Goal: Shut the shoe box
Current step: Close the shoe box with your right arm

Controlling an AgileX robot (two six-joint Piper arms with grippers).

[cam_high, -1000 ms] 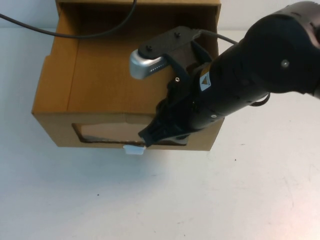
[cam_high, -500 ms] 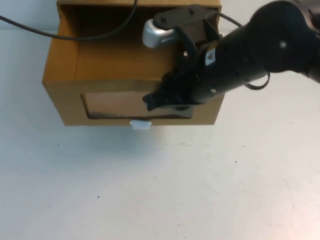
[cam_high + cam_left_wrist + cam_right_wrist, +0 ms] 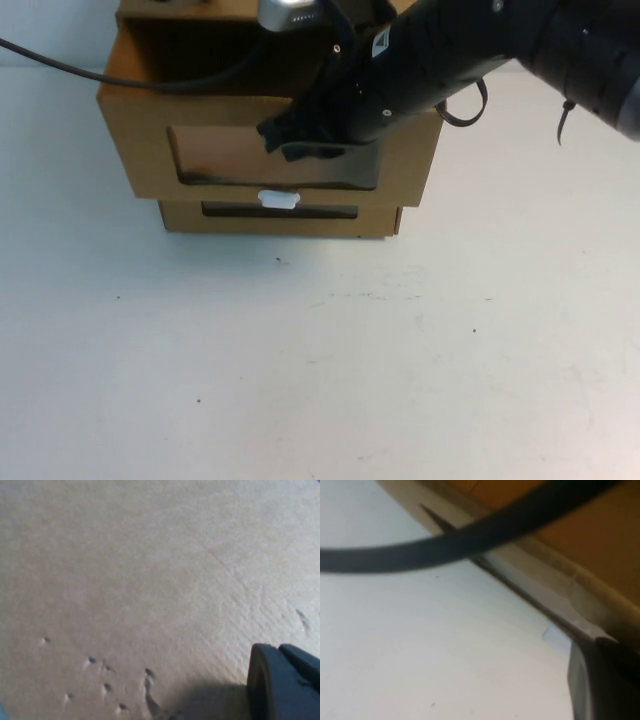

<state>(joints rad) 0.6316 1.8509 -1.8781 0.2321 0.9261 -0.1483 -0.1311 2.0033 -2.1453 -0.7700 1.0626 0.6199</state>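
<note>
Item: shoe box (image 3: pixel 150 150), brown cardboard drawer with clear window, white pull tab (image 3: pixel 278 199) below it, stacked on a like box (image 3: pixel 180 217) at the table's far edge. We judged it light, stiff-faced, free-sliding; best pushed flat on the front panel beside the window.

Right gripper (image 3: pixel 290 140) lay against that front; finger opening we could not tell. Left gripper (image 3: pixel 285 685) sat close over the tabletop, opening untold.

Against half a second before, the drawer stood farther in, the lower box uncovered.
</note>
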